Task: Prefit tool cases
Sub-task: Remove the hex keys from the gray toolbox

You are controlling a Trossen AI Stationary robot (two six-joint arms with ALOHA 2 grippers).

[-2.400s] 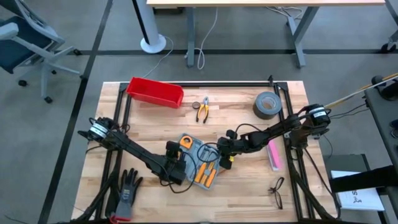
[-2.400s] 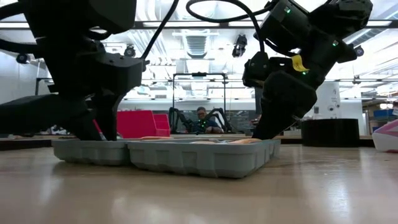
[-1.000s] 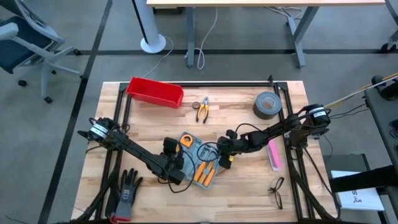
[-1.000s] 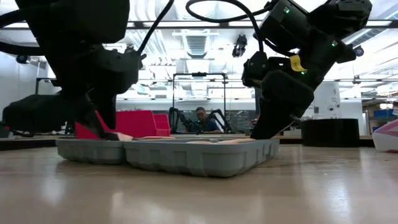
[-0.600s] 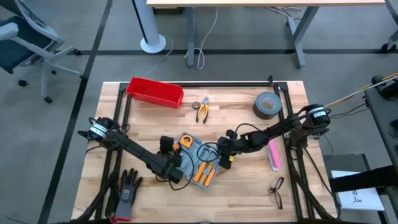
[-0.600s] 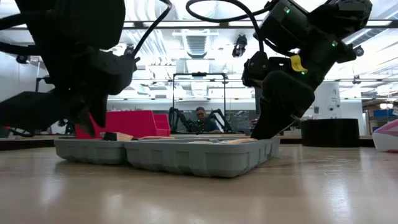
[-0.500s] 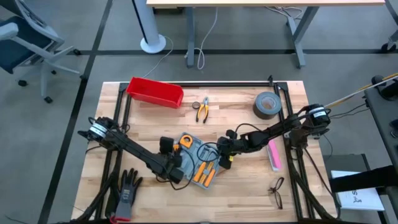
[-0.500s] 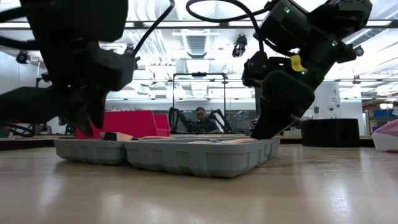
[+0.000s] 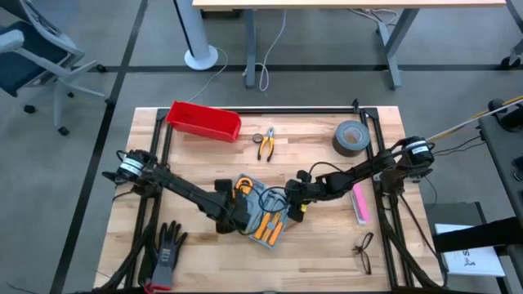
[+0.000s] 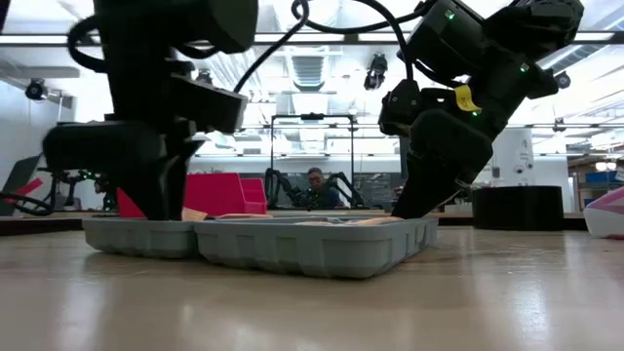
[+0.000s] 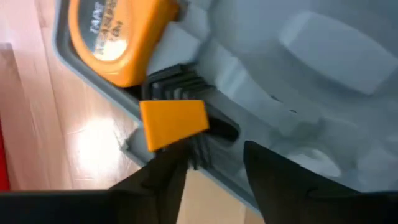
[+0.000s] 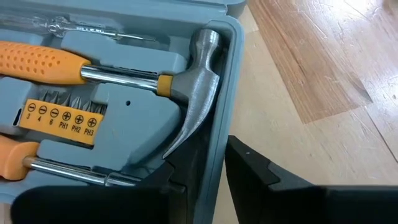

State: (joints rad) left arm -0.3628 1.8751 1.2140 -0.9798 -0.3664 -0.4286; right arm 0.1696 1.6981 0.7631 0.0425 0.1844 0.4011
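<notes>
1. We see the right gripper (image 12: 211, 165) straddling the case (image 9: 260, 211) wall beside the hammer (image 12: 193, 93): one dark finger inside the rim, one outside on the wood, jaws narrow and gripping that moulded grey plastic edge.
2. The left gripper (image 11: 208, 165) hangs over the case's other end with its jaws parted, fingers either side of an orange hex-key holder (image 11: 174, 121) without closing on it.
3. The case lies open and flat near the middle of the table (image 9: 310, 245), its grey-blue tray ribbed and slotted.
4. In the case by the left gripper sits a rounded orange tape measure (image 11: 115, 40); dark hex keys fan from the holder.
5. By the right gripper the hammer has a steel head and a dimpled orange grip, with an orange bit strip (image 12: 59, 118) next to it.
6. The right arm reaches low across from beyond the case, bent at the wrist; the left arm stretches in from the opposite side.
7. Past the case stand a red bin (image 9: 203, 121), pliers (image 9: 265, 144) and a tape roll (image 9: 351, 137); a black glove (image 9: 167, 249) lies towards the left arm's base.
</notes>
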